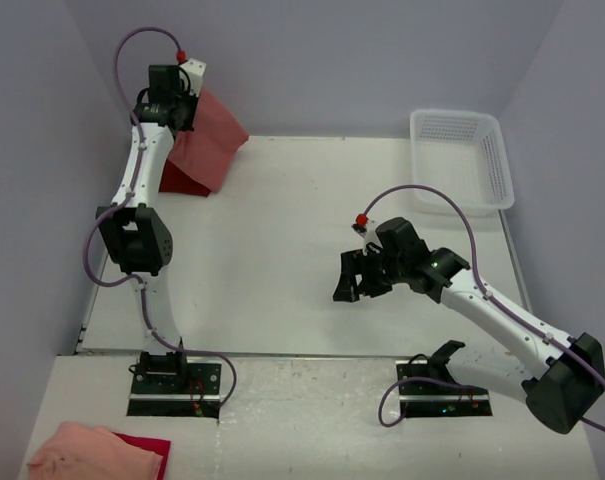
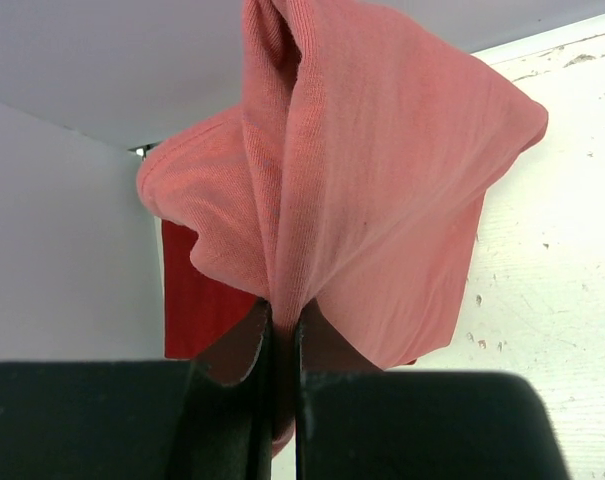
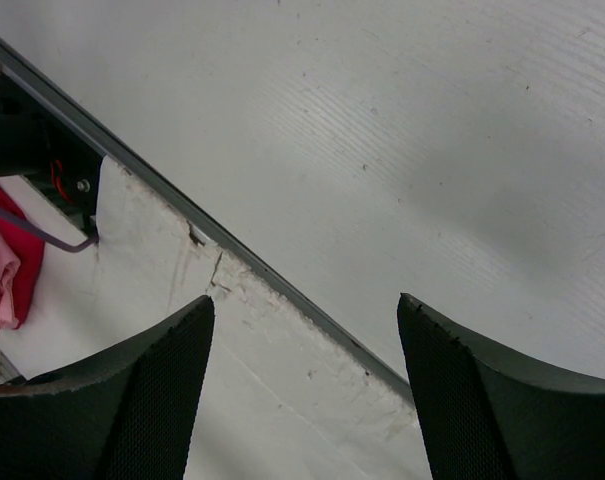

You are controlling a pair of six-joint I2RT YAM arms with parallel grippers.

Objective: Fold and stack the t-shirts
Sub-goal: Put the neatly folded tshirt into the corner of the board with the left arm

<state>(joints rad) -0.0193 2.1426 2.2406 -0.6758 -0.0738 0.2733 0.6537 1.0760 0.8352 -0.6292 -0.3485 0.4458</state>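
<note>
Peach-pink cloth [image 1: 80,450]: bunched over a red cloth [image 1: 150,445], nearest the arm bases, diagonally opposite the white mesh basket [image 1: 497,160]. Right gripper [image 1: 354,282]: low over the bare white surface [image 1: 282,250], nearer than the basket and to its left; jaws spread wide, holding nothing. Crimson t-shirt [image 1: 180,180]: on the surface at the far corner across from the basket. Salmon t-shirt [image 1: 214,135]: hanging just above the crimson one, its low edge against it. Left gripper [image 2: 282,335]: raised, across from the basket; jaws closed on a bunched fold of the salmon t-shirt.
</note>
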